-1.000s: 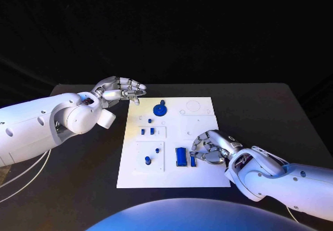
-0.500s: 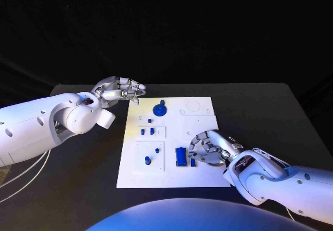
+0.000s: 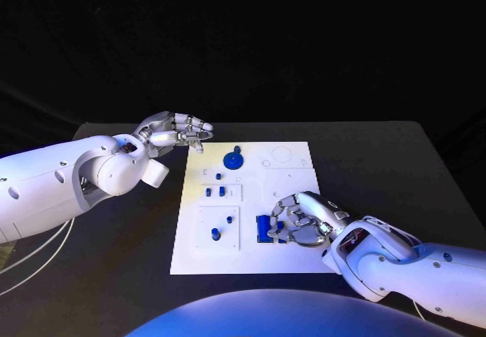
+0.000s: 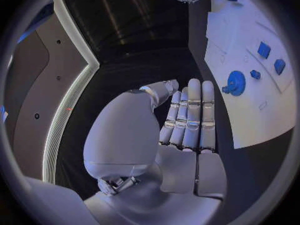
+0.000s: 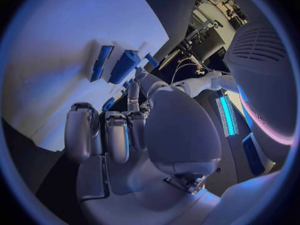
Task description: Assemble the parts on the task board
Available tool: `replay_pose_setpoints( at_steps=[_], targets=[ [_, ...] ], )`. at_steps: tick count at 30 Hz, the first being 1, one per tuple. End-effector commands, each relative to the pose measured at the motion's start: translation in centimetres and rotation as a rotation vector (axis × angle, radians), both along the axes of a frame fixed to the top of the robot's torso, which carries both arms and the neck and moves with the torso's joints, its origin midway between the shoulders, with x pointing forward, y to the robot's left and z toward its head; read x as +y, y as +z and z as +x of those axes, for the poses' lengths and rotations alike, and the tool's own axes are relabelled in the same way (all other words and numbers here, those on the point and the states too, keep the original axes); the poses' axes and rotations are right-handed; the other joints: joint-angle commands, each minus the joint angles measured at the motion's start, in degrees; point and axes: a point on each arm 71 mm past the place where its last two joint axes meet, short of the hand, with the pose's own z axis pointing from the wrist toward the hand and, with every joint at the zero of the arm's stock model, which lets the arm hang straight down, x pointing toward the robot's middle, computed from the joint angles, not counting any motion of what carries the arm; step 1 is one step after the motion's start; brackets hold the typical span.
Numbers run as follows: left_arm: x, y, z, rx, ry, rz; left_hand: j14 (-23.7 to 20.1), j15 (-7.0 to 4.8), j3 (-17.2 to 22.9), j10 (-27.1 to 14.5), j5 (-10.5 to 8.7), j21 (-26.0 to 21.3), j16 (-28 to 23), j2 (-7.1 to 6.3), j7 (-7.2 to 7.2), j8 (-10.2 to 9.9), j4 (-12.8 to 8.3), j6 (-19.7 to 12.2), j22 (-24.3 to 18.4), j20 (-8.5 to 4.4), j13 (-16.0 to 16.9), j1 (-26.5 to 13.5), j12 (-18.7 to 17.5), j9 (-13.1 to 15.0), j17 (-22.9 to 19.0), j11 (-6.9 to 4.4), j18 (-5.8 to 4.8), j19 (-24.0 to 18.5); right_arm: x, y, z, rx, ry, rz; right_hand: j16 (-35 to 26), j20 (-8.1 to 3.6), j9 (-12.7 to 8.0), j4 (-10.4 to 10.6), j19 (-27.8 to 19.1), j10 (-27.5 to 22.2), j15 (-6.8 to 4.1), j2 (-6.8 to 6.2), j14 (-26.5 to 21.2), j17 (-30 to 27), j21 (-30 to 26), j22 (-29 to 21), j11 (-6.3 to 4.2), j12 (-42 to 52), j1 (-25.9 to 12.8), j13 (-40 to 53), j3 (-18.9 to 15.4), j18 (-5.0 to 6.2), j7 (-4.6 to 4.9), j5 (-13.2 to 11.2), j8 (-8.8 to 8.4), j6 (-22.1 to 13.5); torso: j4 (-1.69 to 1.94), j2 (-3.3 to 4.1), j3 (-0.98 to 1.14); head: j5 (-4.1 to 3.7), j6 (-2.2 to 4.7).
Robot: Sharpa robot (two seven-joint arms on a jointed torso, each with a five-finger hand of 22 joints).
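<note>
Table [image 3: 385,161] black — task board [image 3: 289,186] central

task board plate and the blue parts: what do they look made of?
White rectangular task board: looks like matte plastic, flat and even, with recessed outlines and no glare. Small blue parts, such as the round blue disc and the tall blue block: probably moulded or printed plastic, uniform colour with a dull sheen. Neither can be confirmed by look alone.

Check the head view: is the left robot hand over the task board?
No, the left robot hand sits off the task board, over the black table.
</note>
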Motion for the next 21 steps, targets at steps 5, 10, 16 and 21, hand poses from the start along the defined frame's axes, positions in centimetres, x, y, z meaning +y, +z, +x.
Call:
replay_pose_setpoints(
  at_steps=[5, 10, 16, 21],
  targets=[
    [-0.22, 0.06, -0.05, 0.0, -0.018, -0.006, -0.36, 0.1, 0.28, -0.47, 0.36, 0.38, -0.33, 0.32, 1.97, 0.27, -0.15, -0.34, 0.05, -0.01, 0.03, 0.15, 0.24, -0.08, -0.08, -0.1, 0.74, -0.5, 0.67, -0.28, -0.38, 0.024, 0.088, -0.03, 0.26, -0.5, 0.36, 0.14, 1.92, 4.35, -0.58, -0.33, 5.63, 12.79, 0.12, 11.68, -0.53, 0.14, 0.52, 12.61, -0.77, -0.5, -0.45, -0.32, 1.06, -0.18, 0.03, 0.02, 0.02, 0.06, 0.01],
    [-0.23, 0.06, -0.05, 0.0, -0.019, -0.006, -0.36, 0.1, 0.28, -0.47, 0.36, 0.38, -0.33, 0.32, 1.97, 0.27, -0.15, -0.34, 0.05, -0.01, 0.03, 0.15, 0.24, -0.08, -0.08, -0.1, 0.74, -0.5, 0.82, -0.38, -0.34, 0.023, 0.09, -0.045, 0.25, -0.58, 0.54, 0.29, 1.89, 4.37, -0.64, -0.5, 5.63, 12.75, 0.0, 11.65, -0.6, 0.18, 0.59, 12.63, -1.16, -0.48, -0.51, -0.36, 1.54, -0.32, 0.07, 0.03, 0.03, 0.12, 0.01],
    [-0.2, 0.07, -0.06, 0.0, -0.018, -0.006, -0.36, 0.1, 0.28, -0.47, 0.36, 0.38, -0.33, 0.32, 1.97, 0.27, -0.15, -0.34, 0.05, -0.01, 0.03, 0.15, 0.24, -0.08, -0.08, -0.1, 0.74, -0.5, 0.65, -0.48, -0.07, 0.01, 0.063, -0.06, 0.27, -0.65, 0.72, 0.36, 1.9, 4.41, -0.73, -0.33, 5.64, 12.82, 0.04, 11.66, -0.71, 0.26, 0.98, 12.68, -1.29, -0.49, -0.65, -0.33, 2.08, -0.34, 0.07, 0.03, 0.02, 0.17, 0.01],
    [-0.19, 0.07, -0.05, 0.0, -0.018, -0.006, -0.36, 0.1, 0.28, -0.47, 0.36, 0.38, -0.33, 0.32, 1.97, 0.27, -0.15, -0.34, 0.05, -0.01, 0.03, 0.15, 0.24, -0.08, -0.08, -0.1, 0.74, -0.5, 0.34, -0.52, 0.2, -0.003, 0.029, -0.066, 0.28, -0.74, 0.84, 0.5, 1.96, 4.48, -0.83, 0.2, 5.65, 12.85, 0.2, 11.7, -0.83, 0.42, 1.5, 12.77, -1.14, -0.52, -0.79, -0.3, 2.6, -0.42, 0.02, 0.04, 0.05, 0.28, 0.01]
  ],
)
